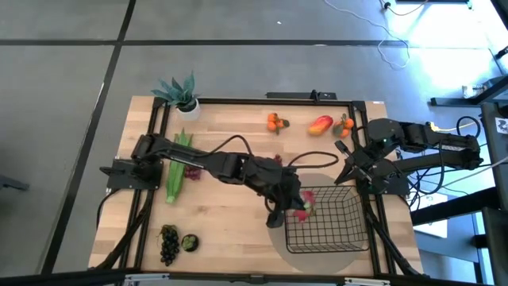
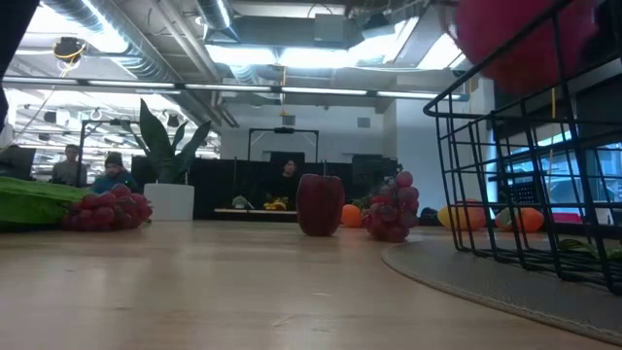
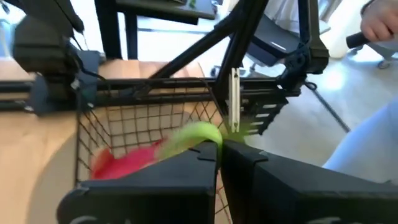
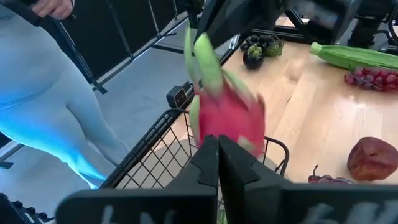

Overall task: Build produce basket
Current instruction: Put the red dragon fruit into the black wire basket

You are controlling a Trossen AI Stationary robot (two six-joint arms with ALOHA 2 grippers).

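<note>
The black wire basket (image 1: 333, 218) stands on a round grey mat (image 1: 317, 250) at the table's near right. My left gripper (image 1: 295, 205) reaches across from the left and is shut on the pink dragon fruit (image 1: 306, 202), over the basket's left side. In the low view the dragon fruit (image 2: 525, 39) hangs above the basket (image 2: 525, 175). My right gripper (image 1: 348, 173) is shut at the basket's far right corner. In the right wrist view its fingertips (image 4: 217, 152) sit at the basket rim (image 4: 149, 134), with the dragon fruit (image 4: 230, 118) beyond. My left gripper (image 3: 221, 146) pinches a green leaf tip (image 3: 196, 134) of the dragon fruit between its two fingers. The fruit's pink body (image 3: 124, 165) hangs beside and below the fingers, lifted clear over the basket's inside (image 3: 149, 124). My right gripper's fingers hide the rim behind them, so I cannot tell whether it touches the basket.
On the far side lie tangerines (image 1: 275, 121), a red-yellow mango (image 1: 320, 125) and another tangerine (image 1: 345, 123). A green leafy stalk (image 1: 176, 167) and red grapes (image 1: 193, 171) lie at the left. Dark grapes (image 1: 168, 242) lie near left. A potted plant (image 1: 181, 94) stands far left. A dark red fruit (image 2: 321, 204) sits mid-table.
</note>
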